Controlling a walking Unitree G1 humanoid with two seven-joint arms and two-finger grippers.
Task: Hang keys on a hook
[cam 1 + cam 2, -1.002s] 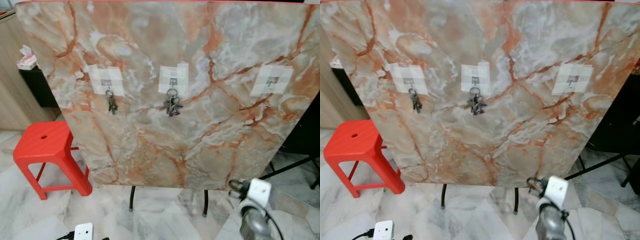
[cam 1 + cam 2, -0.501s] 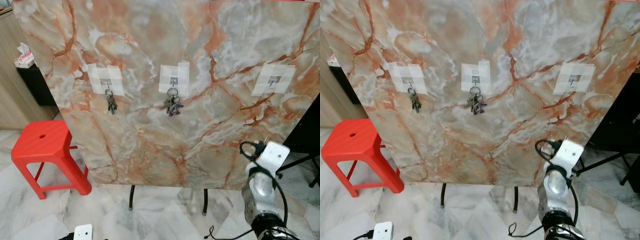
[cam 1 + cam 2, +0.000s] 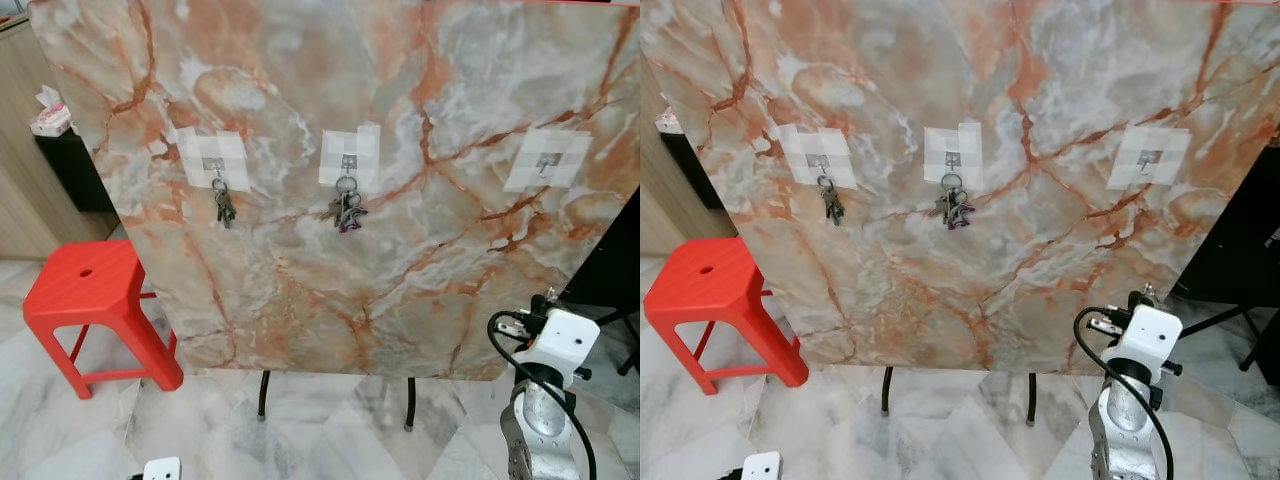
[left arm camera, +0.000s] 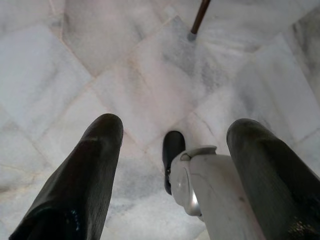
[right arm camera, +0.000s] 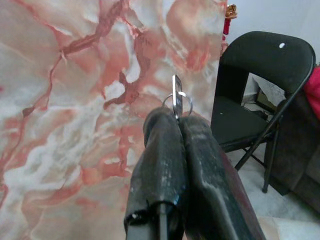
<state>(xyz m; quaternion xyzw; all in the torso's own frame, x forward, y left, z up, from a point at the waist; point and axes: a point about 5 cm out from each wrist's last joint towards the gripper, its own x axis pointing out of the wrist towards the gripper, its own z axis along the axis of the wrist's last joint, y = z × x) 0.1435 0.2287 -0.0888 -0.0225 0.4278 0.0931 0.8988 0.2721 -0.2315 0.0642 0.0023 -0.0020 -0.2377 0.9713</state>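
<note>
An upright marble-patterned board (image 3: 300, 290) carries three taped hooks. One key bunch (image 3: 222, 207) hangs on the left hook (image 3: 212, 163) and another (image 3: 345, 212) on the middle hook (image 3: 346, 160). The right hook (image 3: 546, 160) is bare. My right arm (image 3: 545, 400) is raised at the lower right, in front of the board's bottom corner and well below that hook. In the right wrist view my right gripper (image 5: 176, 120) is shut on a key with a ring (image 5: 176, 95) that sticks up from the fingertips. My left gripper (image 4: 175, 125) hangs open over the floor.
A red plastic stool (image 3: 90, 290) stands left of the board. A black folding chair (image 5: 260, 85) sits to the board's right. The board's thin dark legs (image 3: 263, 395) rest on the marble floor. The white top of my left gripper shows over the floor at the lower left.
My right arm rose from the bottom edge toward the board's lower right corner. Since half a second ago it has shifted slightly right and down. The hung keys have not moved.
</note>
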